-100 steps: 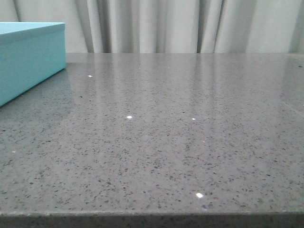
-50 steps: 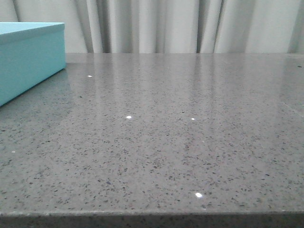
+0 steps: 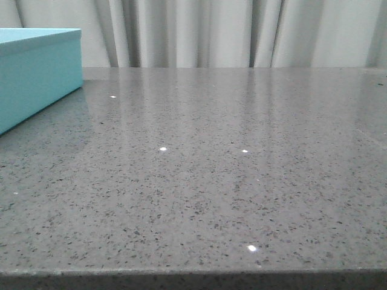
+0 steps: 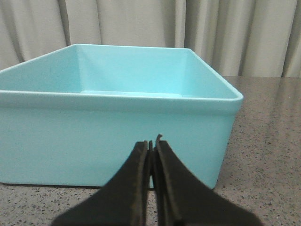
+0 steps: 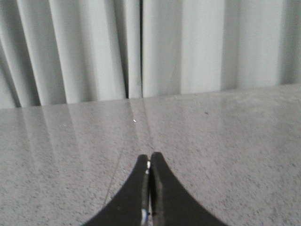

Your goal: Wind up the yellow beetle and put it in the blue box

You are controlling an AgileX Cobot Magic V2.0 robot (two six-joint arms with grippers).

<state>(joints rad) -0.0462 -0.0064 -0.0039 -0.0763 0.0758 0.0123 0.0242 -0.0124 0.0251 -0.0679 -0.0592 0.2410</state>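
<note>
The blue box (image 3: 36, 75) stands at the far left of the grey table in the front view. In the left wrist view the blue box (image 4: 113, 136) is open-topped and looks empty, right in front of my left gripper (image 4: 152, 143), which is shut and empty just short of its near wall. My right gripper (image 5: 149, 157) is shut and empty, low over bare table. The yellow beetle is out of view in every frame. Neither gripper shows in the front view.
The speckled grey table (image 3: 211, 169) reaches back to a pale curtain (image 3: 211, 30). Its front edge (image 3: 193, 275) runs along the bottom of the front view.
The front view has shifted very slightly, so the blue box sits a touch further left. Nothing else has visibly changed.
</note>
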